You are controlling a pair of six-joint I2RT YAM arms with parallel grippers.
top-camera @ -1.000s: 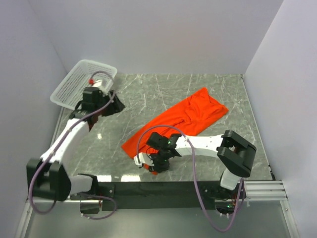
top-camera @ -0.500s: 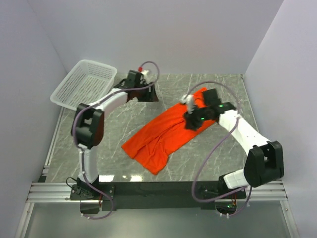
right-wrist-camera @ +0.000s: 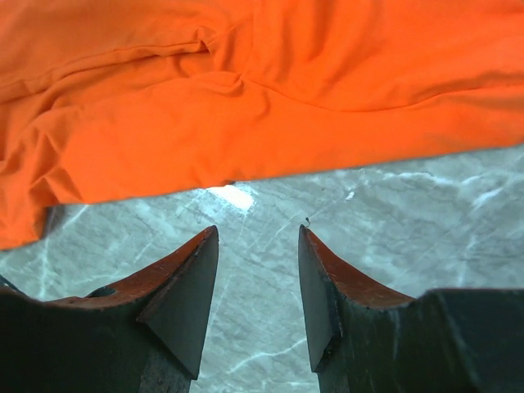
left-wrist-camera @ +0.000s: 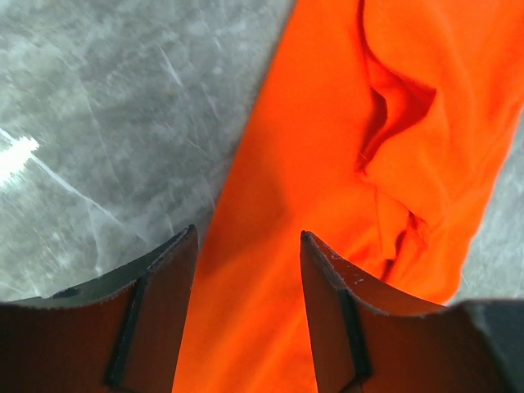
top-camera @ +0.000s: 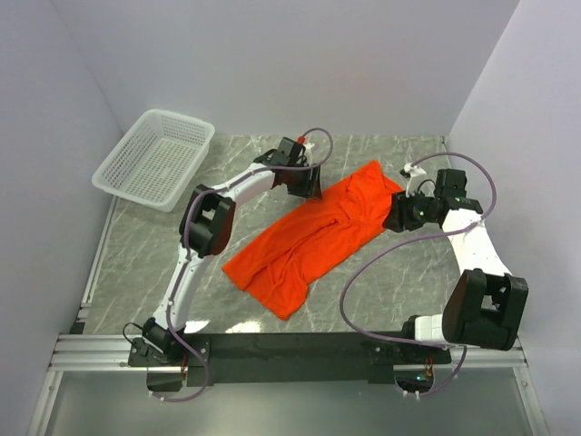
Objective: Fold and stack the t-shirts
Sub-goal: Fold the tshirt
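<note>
One plain orange-red t-shirt (top-camera: 318, 238) lies rumpled and folded lengthwise, running diagonally across the marble table from front left to back right. My left gripper (top-camera: 313, 186) is open at the shirt's back left edge; in the left wrist view its fingers straddle the shirt (left-wrist-camera: 344, 164) with cloth below the gap (left-wrist-camera: 248, 237). My right gripper (top-camera: 397, 218) is open beside the shirt's right end; in the right wrist view it hovers over bare marble (right-wrist-camera: 258, 233) just short of the shirt's edge (right-wrist-camera: 246, 106). Neither holds anything.
A white plastic mesh basket (top-camera: 154, 159) sits tilted at the back left corner, partly off the table. White walls close in the table on three sides. A metal rail runs along the near edge (top-camera: 290, 345).
My left gripper has swung from the basket rightwards to the shirt's back edge. My right gripper let go of the shirt's front end and moved to its back right end.
</note>
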